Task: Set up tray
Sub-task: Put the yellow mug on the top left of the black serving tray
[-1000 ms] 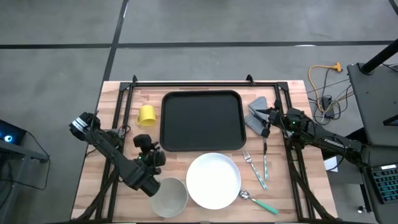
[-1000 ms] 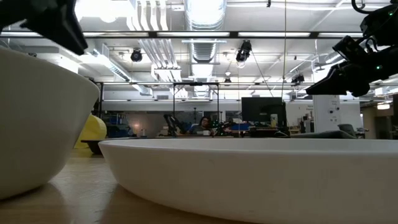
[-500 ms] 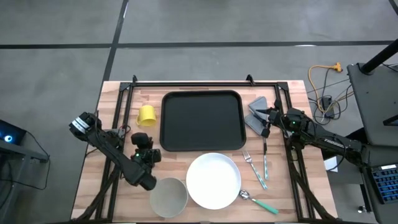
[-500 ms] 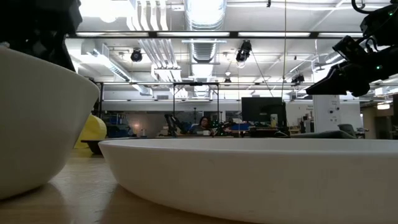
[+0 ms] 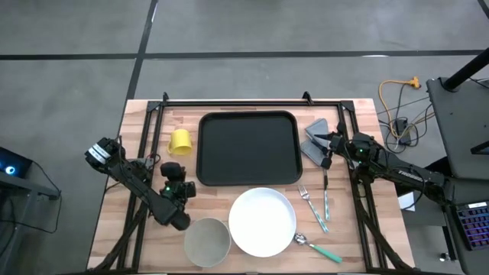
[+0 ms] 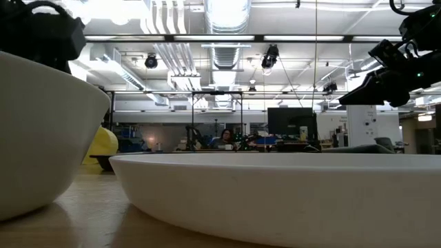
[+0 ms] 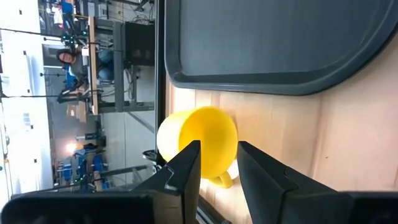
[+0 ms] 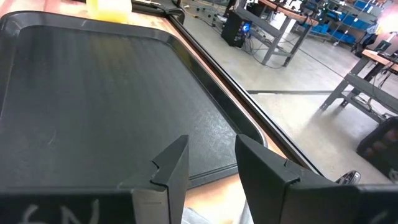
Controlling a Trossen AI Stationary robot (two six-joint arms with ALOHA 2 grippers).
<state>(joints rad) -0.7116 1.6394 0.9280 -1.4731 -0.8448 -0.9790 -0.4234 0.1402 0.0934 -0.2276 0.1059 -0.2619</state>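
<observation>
The black tray (image 5: pixel 248 149) lies flat on the table's far middle and also fills the right wrist view (image 8: pixel 93 99). A yellow cup (image 5: pixel 180 141) lies on its side left of the tray. My left gripper (image 5: pixel 174 171) is open and hovers just near of the cup, pointing at it; in the left wrist view the cup (image 7: pixel 198 142) shows beyond the open fingertips (image 7: pixel 219 163). My right gripper (image 5: pixel 327 145) is open above a grey napkin (image 5: pixel 315 142) right of the tray, facing the tray (image 8: pixel 211 165).
A white plate (image 5: pixel 262 221) and a pale bowl (image 5: pixel 208 241) sit at the near edge, close under the left arm. A fork (image 5: pixel 309 200), a knife (image 5: pixel 326 197) and a green-handled spoon (image 5: pixel 319 248) lie right of the plate. A black frame rail (image 5: pixel 229 101) runs along the far edge.
My left arm has drawn back from above the bowl toward the table's left and far side, bringing its gripper closer to the yellow cup. The right arm and all objects have kept still.
</observation>
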